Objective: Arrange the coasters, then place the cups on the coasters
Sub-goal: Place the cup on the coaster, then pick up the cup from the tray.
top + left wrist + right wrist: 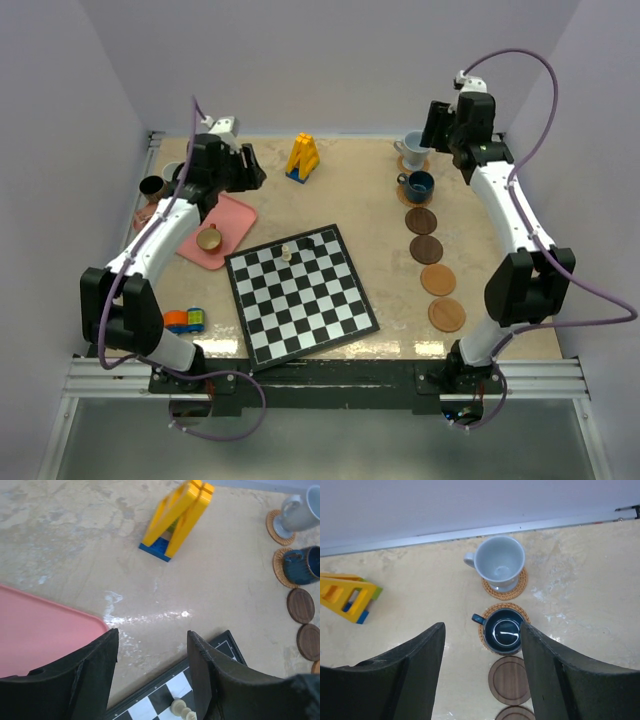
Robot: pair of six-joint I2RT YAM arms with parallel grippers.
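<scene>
Along the right side of the bench (350, 195) six round coasters (426, 249) lie in a line. The two farthest, woven tan, carry a pale blue-white cup (499, 562) and a dark teal cup (503, 633), while two dark brown and two lighter discs lie bare. The right claw (482, 627) hangs above the teal cup, jaws wide and empty; the left claw (152, 632), equally wide and holding nothing, hovers over bare bench beside the pink tray (45, 630).

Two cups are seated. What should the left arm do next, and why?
Probably move the open left gripper over the pink tray to the tan cup: it stands there ungripped, and four coasters past the dark teal cup lie bare.
</scene>
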